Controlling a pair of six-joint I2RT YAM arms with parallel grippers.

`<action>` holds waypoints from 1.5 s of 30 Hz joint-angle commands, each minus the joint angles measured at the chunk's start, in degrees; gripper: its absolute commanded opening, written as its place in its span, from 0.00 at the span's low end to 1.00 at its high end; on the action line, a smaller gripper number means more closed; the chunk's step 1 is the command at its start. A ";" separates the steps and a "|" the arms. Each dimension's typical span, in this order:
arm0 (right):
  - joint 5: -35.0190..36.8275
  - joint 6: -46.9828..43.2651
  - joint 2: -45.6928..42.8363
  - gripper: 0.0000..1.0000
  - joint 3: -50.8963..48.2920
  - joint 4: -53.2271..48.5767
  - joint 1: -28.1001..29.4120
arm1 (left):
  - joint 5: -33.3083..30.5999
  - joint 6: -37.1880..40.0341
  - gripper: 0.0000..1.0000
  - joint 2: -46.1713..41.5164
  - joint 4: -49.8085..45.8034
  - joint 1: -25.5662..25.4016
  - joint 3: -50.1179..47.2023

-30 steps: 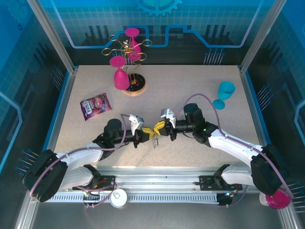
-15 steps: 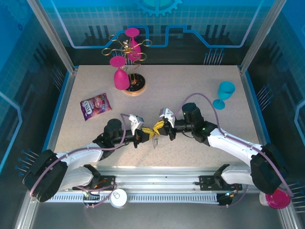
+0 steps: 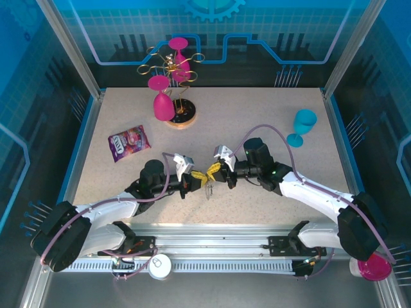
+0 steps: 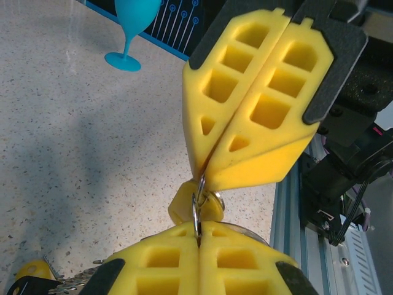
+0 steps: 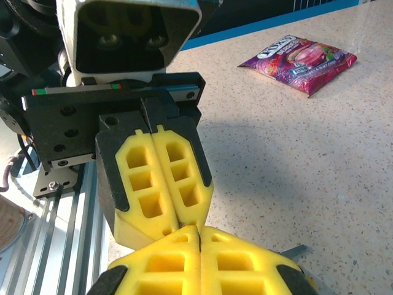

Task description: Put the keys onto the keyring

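Both grippers meet tip to tip above the near middle of the table. In the left wrist view my left gripper [image 4: 199, 228] is shut on the lower edge of a thin silvery ring [image 4: 197, 209] of the keyring. The right gripper [image 4: 206, 177] is shut on the ring's top from the other side. A key with a yellow head [image 4: 181, 208] hangs just behind the ring, and another yellow piece with a toothed metal blade [image 4: 37, 273] shows low on the left. From above, the left gripper [image 3: 200, 177] and right gripper [image 3: 210, 172] touch, with small silvery parts [image 3: 208, 190] dangling beneath. The loop's body is hidden.
A purple candy bag [image 3: 128, 142] lies left of the arms. A gold wire rack [image 3: 172, 67] with pink glasses stands at the back, with a pink glass [image 3: 162, 102] beside it. A teal goblet [image 3: 302, 125] stands at the right. The metal rail [image 3: 212, 240] runs along the near edge.
The right gripper has hardly moved, still tip to tip with the left gripper. Both stay shut.
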 commanded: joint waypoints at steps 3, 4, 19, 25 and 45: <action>4.19 -1.01 1.14 0.00 2.03 -2.80 0.52 | 1.66 -0.34 0.00 -0.50 3.87 -0.42 -0.08; 4.51 -1.01 1.15 0.00 2.13 -3.11 0.55 | 1.64 -0.20 0.00 -0.56 3.88 -0.41 -0.08; 5.85 3.67 -0.07 0.00 2.93 -3.73 -0.40 | -0.72 5.83 0.00 -2.68 -2.02 -1.24 0.31; 6.52 3.95 0.26 0.00 3.07 -4.55 -0.51 | -1.53 7.44 0.00 -3.84 -2.05 -1.81 -0.05; 10.46 6.34 2.31 0.00 4.96 -6.95 -0.25 | -6.17 16.77 0.00 -6.05 -4.11 -5.18 0.80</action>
